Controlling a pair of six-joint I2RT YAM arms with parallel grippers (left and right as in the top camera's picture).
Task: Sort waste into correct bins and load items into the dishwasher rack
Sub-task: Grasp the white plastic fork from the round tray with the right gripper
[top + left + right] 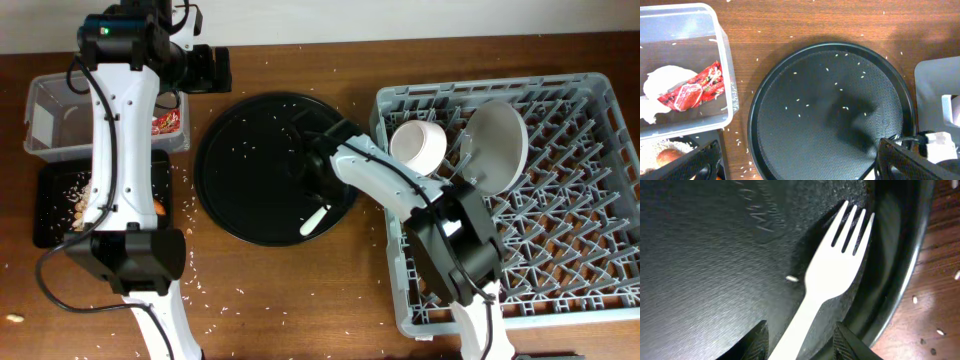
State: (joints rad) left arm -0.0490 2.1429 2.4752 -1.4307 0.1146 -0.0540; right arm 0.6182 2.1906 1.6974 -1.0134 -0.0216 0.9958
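The right claw [800,337] stands half-spread astride the handle of the fork [827,275], which lies on the round tray [715,255] just beside its rim, probably to pinch it for the rack [560,250], while the left claw [800,165] hangs wide spread and empty.

Wooden table [300,300]: rack [590,215], round tray [240,170], clear tub [60,122], black tray [50,218], rice [200,285].
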